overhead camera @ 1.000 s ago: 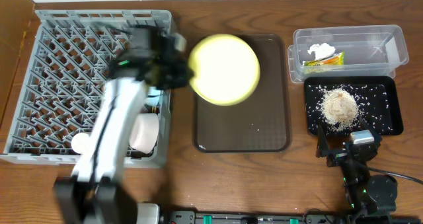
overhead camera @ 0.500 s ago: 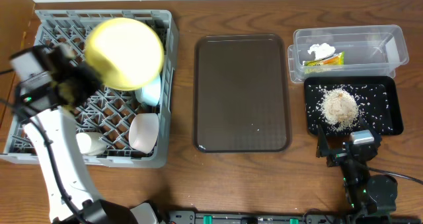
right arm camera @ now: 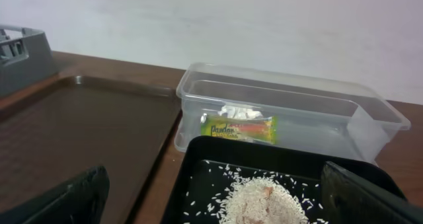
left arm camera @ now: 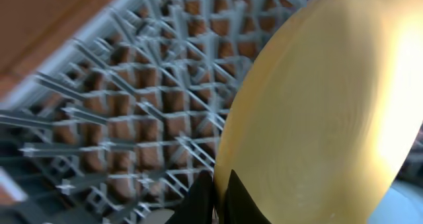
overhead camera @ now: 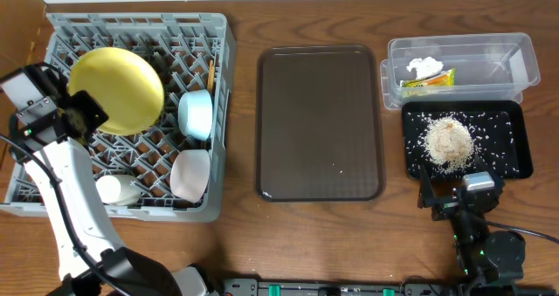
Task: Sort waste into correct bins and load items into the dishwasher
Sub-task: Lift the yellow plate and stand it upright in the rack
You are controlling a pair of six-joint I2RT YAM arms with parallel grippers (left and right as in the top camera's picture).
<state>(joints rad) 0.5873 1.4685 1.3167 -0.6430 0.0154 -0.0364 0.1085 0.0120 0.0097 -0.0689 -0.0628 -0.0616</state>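
Note:
My left gripper (overhead camera: 85,114) (left arm camera: 218,197) is shut on the rim of the round yellow plate (overhead camera: 116,90) (left arm camera: 330,112) and holds it tilted over the left part of the grey dish rack (overhead camera: 61,34) (left arm camera: 119,98). In the rack lie a light blue bowl (overhead camera: 196,114), a white bowl (overhead camera: 191,175), a white cup (overhead camera: 116,189) and a chopstick (overhead camera: 210,72). My right gripper (overhead camera: 460,196) (right arm camera: 211,204) is open and empty at the near edge of the black tray (overhead camera: 515,121) (right arm camera: 218,154), which holds the rice scraps (overhead camera: 448,141) (right arm camera: 264,201). The clear tub (overhead camera: 524,47) (right arm camera: 370,105) holds the wrapper (overhead camera: 428,80) (right arm camera: 239,127) and the tissue (overhead camera: 424,66) (right arm camera: 239,111).
A dark brown serving tray (overhead camera: 320,121) (right arm camera: 86,125) lies in the middle of the wooden table, between the rack and the bins. A white wall stands behind the table.
My left arm has carried the yellow plate from over the brown tray leftwards to above the left part of the rack. The right arm has not moved.

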